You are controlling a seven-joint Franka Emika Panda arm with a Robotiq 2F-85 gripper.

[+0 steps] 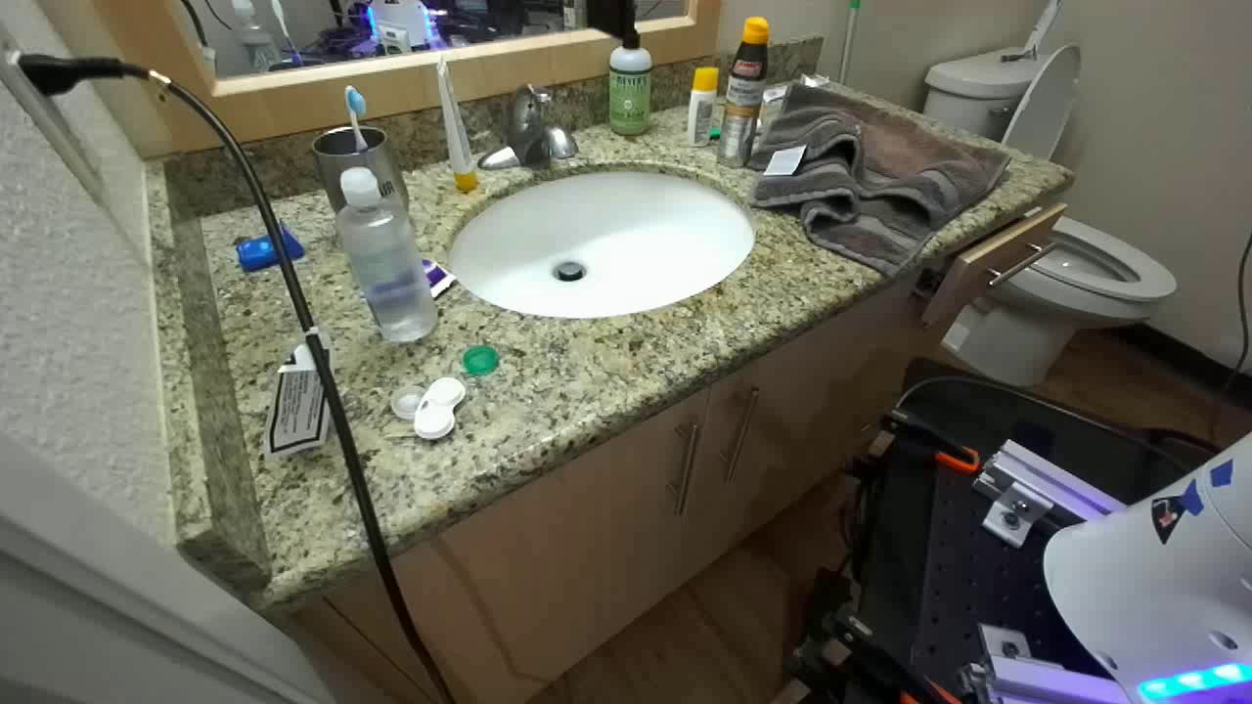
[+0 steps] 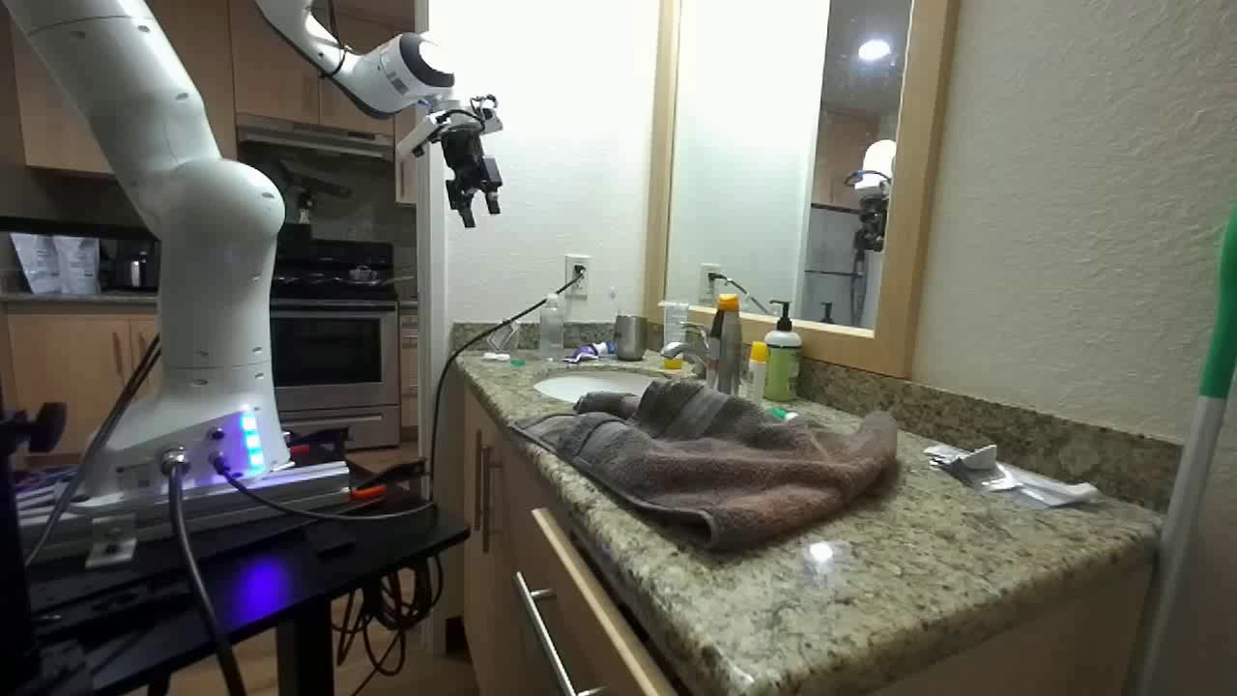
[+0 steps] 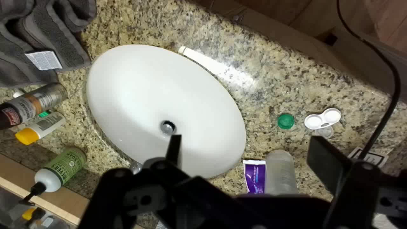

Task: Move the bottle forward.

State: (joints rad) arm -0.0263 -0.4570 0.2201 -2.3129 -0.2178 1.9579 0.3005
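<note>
The clear bottle (image 1: 386, 259) with a pale cap stands upright on the granite counter, beside the sink and in front of the grey cup (image 1: 391, 176). It also shows at the far end of the counter in an exterior view (image 2: 552, 329). In the wrist view, the lower part of the bottle (image 3: 279, 171) shows between the fingers, and its top is hidden behind the gripper body. My gripper (image 2: 481, 213) hangs in the air well above the counter, fingers pointing down. In the wrist view the gripper (image 3: 248, 149) has its fingers wide apart with nothing held.
A purple tube (image 3: 255, 176) lies against the bottle's side. The sink (image 1: 602, 244) is beside it. A green lid (image 1: 480, 360) and white lens case (image 1: 439, 407) lie nearby. A black cable (image 1: 293, 264) hangs across the counter's end. A towel (image 2: 715, 454) lies beyond the sink.
</note>
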